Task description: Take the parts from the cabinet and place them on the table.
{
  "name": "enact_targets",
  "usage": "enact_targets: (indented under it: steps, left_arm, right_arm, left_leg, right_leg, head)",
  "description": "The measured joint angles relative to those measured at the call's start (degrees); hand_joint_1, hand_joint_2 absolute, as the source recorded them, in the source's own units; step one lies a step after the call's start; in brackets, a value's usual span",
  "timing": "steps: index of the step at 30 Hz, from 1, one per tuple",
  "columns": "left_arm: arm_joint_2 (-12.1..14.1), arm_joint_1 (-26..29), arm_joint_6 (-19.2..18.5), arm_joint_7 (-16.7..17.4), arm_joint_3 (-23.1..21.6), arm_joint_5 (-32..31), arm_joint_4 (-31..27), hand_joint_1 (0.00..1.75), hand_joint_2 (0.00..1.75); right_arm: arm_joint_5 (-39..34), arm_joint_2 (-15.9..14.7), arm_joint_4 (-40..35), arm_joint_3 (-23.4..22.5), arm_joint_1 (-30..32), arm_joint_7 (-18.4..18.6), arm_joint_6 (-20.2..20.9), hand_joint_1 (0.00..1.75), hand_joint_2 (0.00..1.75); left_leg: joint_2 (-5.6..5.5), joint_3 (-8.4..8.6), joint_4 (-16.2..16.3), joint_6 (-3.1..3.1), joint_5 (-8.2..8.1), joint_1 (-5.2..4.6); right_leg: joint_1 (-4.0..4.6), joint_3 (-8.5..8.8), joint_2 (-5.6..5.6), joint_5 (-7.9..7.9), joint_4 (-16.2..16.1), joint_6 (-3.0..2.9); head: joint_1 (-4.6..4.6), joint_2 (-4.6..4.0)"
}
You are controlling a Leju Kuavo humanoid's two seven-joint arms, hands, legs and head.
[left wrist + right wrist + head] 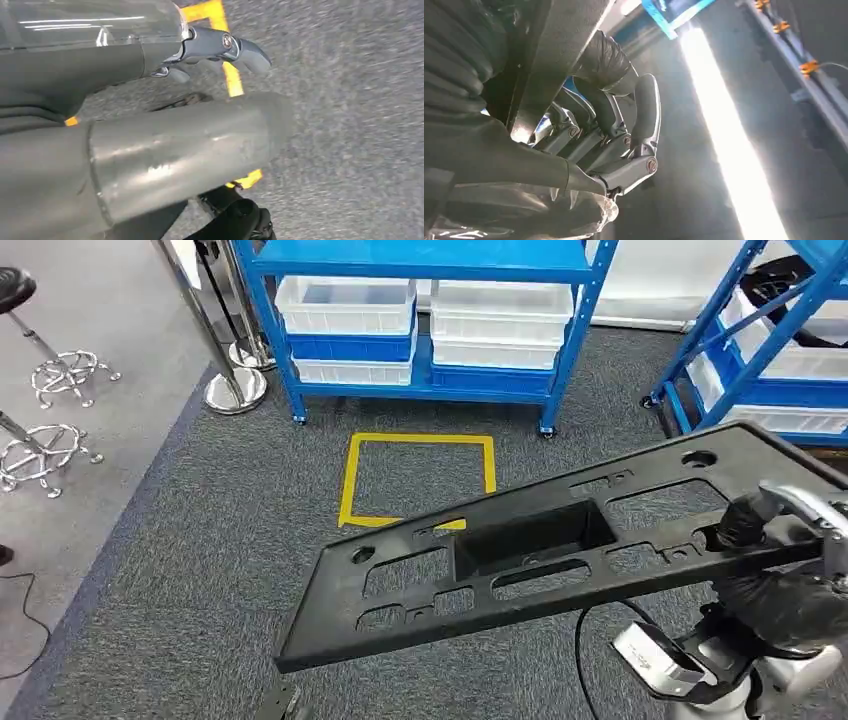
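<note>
A long black plastic panel [520,550] with several cut-outs and a deep rectangular recess stretches across the head view, tilted up toward the right. My right hand [770,540] grips its right end, fingers wrapped over the edge. The right wrist view, seen from underneath, shows those fingers [614,130] curled around the panel's rim [554,55]. My left hand [200,115] hangs over the carpet, its thick grey thumb and fingers [225,47] apart with nothing between them.
A blue shelf rack [420,310] with white bins stands ahead, and a second rack [780,350] is at the right. A yellow tape square [418,480] marks the grey carpet. Stools [50,370] and a chrome post base [235,390] stand at the left.
</note>
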Motion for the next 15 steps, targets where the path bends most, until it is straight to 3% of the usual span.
enact_targets:
  steps: [1, 2, 3, 4, 5, 7, 9, 10, 11, 13, 14, 15]
  left_arm:
    - [0.0, 0.0, 0.0, 0.0, 0.0, 0.1, 0.0, 0.00, 0.00]
    - [0.0, 0.0, 0.0, -0.1, -0.1, 0.2, 0.0, 0.00, 0.00]
    - [0.0, 0.0, 0.1, -0.2, -0.1, 0.4, 0.0, 0.00, 0.00]
    - [0.0, 0.1, 0.1, -0.2, -0.1, 0.5, 0.0, 0.00, 0.00]
    - [0.0, 0.1, 0.2, -0.3, -0.2, 0.7, 0.0, 0.00, 0.00]
    - [0.1, 0.1, 0.2, -0.5, -0.2, 0.8, 0.0, 0.00, 0.00]
    - [0.1, 0.3, 0.3, -0.5, -0.2, 0.9, 0.0, 0.00, 0.00]
    - [0.1, 0.4, 0.3, -0.5, -0.2, 1.1, 0.0, 0.00, 0.00]
    - [0.1, 0.5, 0.3, -0.5, -0.2, 1.1, 0.0, 0.00, 0.00]
    - [0.1, 0.5, 0.3, -0.5, -0.4, 1.1, 0.0, 0.00, 0.00]
    - [0.1, 0.5, 0.3, -0.6, -0.4, 1.1, 0.0, 0.00, 0.00]
    - [0.1, 0.5, 0.3, -0.6, -0.5, 1.1, 0.0, 0.00, 0.00]
  right_arm:
    - [-0.2, -0.1, 0.1, 0.0, 0.0, 0.8, 0.0, 1.75, 1.75]
    - [-0.7, -0.4, 0.2, 0.1, 0.0, 1.9, 0.0, 1.75, 1.75]
    - [-1.2, -1.0, 0.3, 0.3, 0.0, 3.4, 0.0, 1.75, 1.75]
    - [-1.7, -1.8, 0.3, 0.8, 0.1, 4.8, 0.0, 1.75, 1.75]
    - [-2.1, -2.5, 0.3, 1.5, 0.2, 6.1, 0.0, 1.75, 1.75]
    - [-2.4, -3.4, 0.4, 2.0, 0.5, 7.0, 0.0, 1.75, 1.75]
    - [-2.8, -3.9, 0.5, 2.3, 0.7, 7.3, 0.0, 1.75, 1.75]
    - [-3.0, -4.4, 0.5, 2.7, 0.8, 7.3, 0.0, 1.75, 1.75]
    - [-3.1, -5.0, 0.5, 3.2, 0.8, 7.3, 0.0, 1.75, 1.75]
    - [-3.2, -5.8, 0.6, 3.7, 1.0, 7.3, 0.0, 1.75, 1.75]
    - [-3.2, -6.3, 0.6, 3.8, 1.1, 7.3, 0.0, 1.75, 1.75]
    - [-3.2, -6.7, 0.6, 3.9, 1.3, 7.3, 0.0, 1.75, 1.75]
  left_leg:
    - [0.00, -1.45, 0.6, -0.11, 0.60, 0.00]
    - [-0.01, -2.75, 1.2, -0.28, 1.02, 0.01]
    - [-0.05, -3.78, 2.0, -0.48, 1.36, 0.02]
    - [-0.10, -4.71, 2.9, -0.77, 1.47, -0.18]
    - [-0.15, -5.17, 3.8, -0.94, 1.64, -0.28]
    - [-0.17, -5.56, 3.9, -1.52, 2.79, -0.23]
    - [-0.33, -6.12, 4.2, -2.12, 2.69, 0.13]
    - [-0.49, -6.76, 5.4, -2.66, 0.47, 0.27]
    - [-0.49, -7.76, 8.7, -3.12, -3.51, 0.42]
    - [-0.49, -9.67, 16.7, -3.56, -9.15, 0.79]
    - [-0.49, -10.02, 19.8, -3.55, -9.81, 0.83]
    - [-0.50, -9.59, 21.1, -3.38, -8.73, 0.82]
  right_leg:
    - [-0.04, 1.80, -0.02, 2.56, -1.1, 0.01]
    - [-0.11, 4.51, -0.03, 4.09, -3.9, -0.01]
    - [-0.16, 8.23, -0.09, 3.86, -8.2, -0.07]
    - [-0.05, 12.56, -0.16, 1.51, -13.3, -0.21]
    - [0.19, 14.64, -0.04, -0.93, -17.7, -0.46]
    - [0.41, 13.88, -0.01, -0.47, -17.3, -0.93]
    - [0.13, 12.97, -0.38, 0.56, -17.4, -1.98]
    - [0.15, 12.46, -0.39, 1.11, -17.4, -2.31]
    - [0.13, 11.57, -0.40, 1.74, -17.4, -2.71]
    - [0.30, 9.92, -0.40, 3.02, -17.3, -2.73]
    - [0.36, 9.05, -0.42, 3.63, -17.3, -2.67]
    - [0.40, 8.28, -0.43, 4.21, -17.2, -2.60]
  head:
    - [0.00, 0.00]
    - [0.00, 0.00]
    - [0.00, 0.00]
    - [0.00, 0.00]
    - [-0.09, 0.00]
    - [-0.02, 0.00]
    - [0.02, 0.00]
    - [-0.05, 0.00]
    - [-0.02, 0.00]
    - [-0.02, 0.00]
    - [-0.02, 0.00]
    - [-0.02, 0.00]
